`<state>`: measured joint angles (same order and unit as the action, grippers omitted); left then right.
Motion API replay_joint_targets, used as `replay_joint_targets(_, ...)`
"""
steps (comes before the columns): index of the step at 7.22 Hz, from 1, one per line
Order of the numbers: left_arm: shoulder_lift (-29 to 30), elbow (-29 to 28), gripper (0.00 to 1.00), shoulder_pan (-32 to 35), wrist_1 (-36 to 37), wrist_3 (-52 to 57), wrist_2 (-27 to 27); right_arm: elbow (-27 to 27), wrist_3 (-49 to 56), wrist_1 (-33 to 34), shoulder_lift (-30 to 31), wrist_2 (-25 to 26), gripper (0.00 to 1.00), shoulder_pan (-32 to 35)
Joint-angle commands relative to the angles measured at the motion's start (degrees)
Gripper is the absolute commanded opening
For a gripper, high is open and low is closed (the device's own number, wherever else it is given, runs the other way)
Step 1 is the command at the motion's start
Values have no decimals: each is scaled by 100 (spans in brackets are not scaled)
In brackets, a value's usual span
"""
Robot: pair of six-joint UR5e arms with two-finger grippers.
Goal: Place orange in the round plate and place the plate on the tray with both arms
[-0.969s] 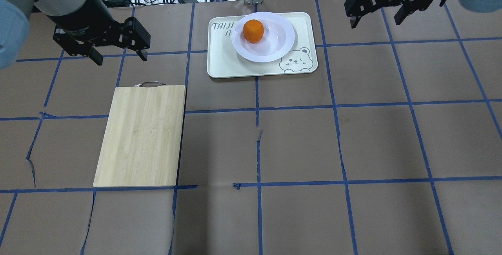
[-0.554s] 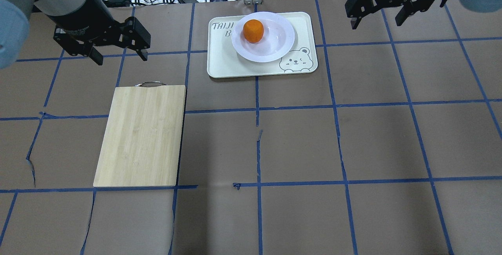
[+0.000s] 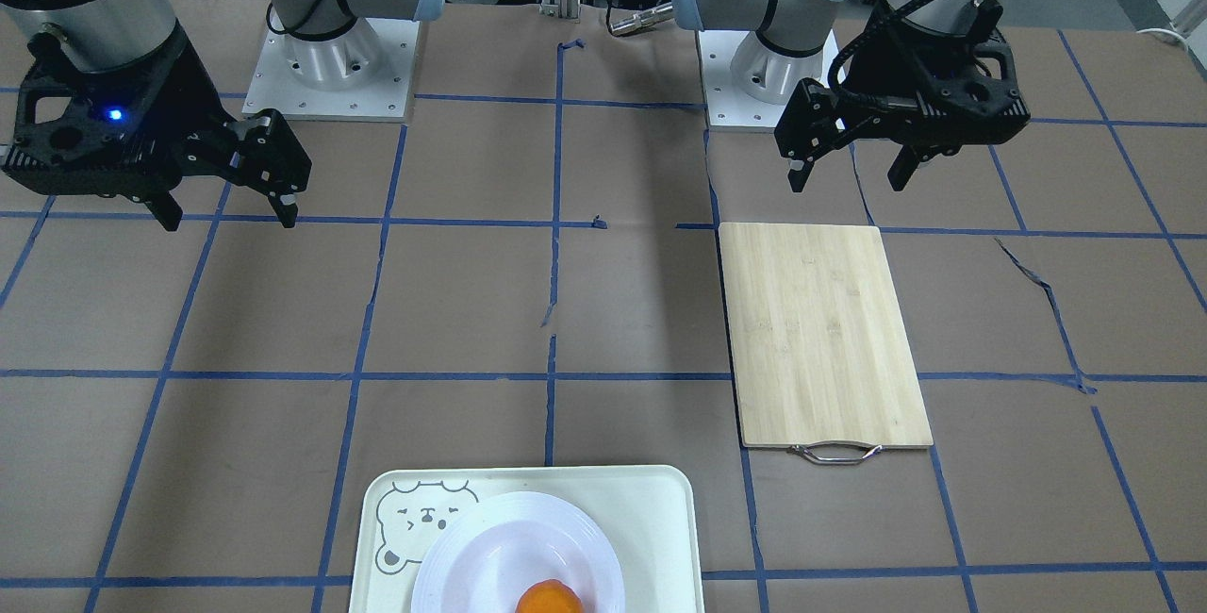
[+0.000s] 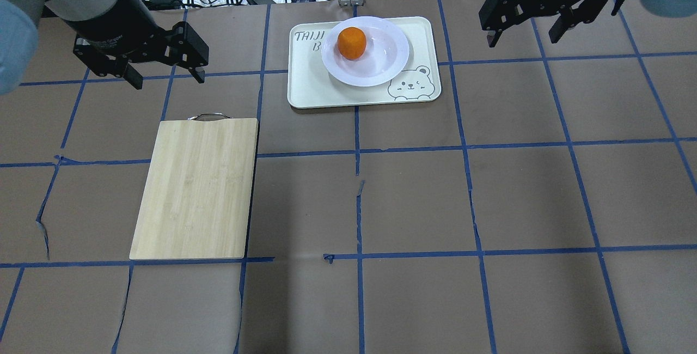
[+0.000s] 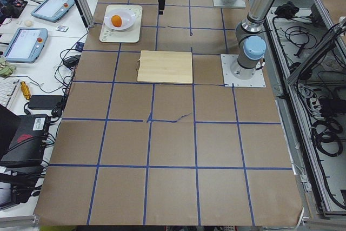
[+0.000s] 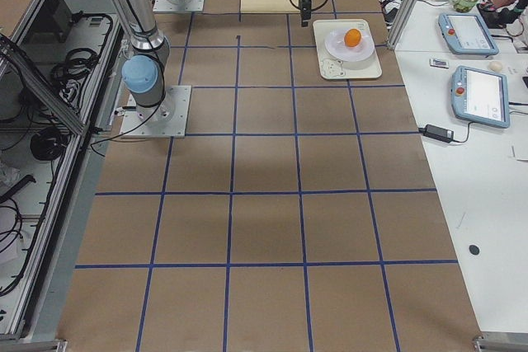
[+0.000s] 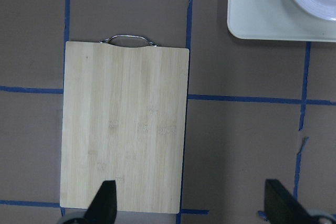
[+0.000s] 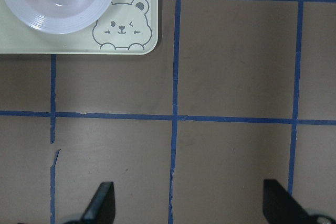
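The orange [image 4: 352,42] lies in the white round plate [image 4: 400,52], left of its centre. The plate rests on the cream tray [image 4: 310,90] at the table's far middle. My left gripper [image 4: 169,80] hangs open and empty to the left of the tray, above the table near the board's handle end. My right gripper [image 4: 523,41] hangs open and empty to the right of the tray. The front-facing view shows the left gripper [image 3: 846,184] and the right gripper [image 3: 230,220] both apart from the plate [image 3: 471,556]. The right wrist view shows the tray's bear corner [image 8: 142,40].
A bamboo cutting board [image 4: 196,188] with a metal handle lies left of centre, below my left gripper, and shows in the left wrist view [image 7: 126,124]. Brown paper with blue tape lines covers the table. Cables and tablets lie beyond the far edge.
The right gripper has shifted slightly while staying open. The left gripper has barely moved. The orange, plate and tray stay where they were.
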<state>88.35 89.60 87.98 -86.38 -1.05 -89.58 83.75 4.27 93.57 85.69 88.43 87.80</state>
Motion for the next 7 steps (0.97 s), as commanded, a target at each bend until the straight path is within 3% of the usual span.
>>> replay_joint_targets(1,-46,-30,100,0,25,-9,-6,1,-5,-49,0,8,100,0)
replay_joint_targets(5,260,-47,100,-26,743,0,55,1,-5,-49,0,17,100,0)
replay_joint_targets(7,733,-135,100,9,1630,17,363,9,-5,-49,0,8,100,0)
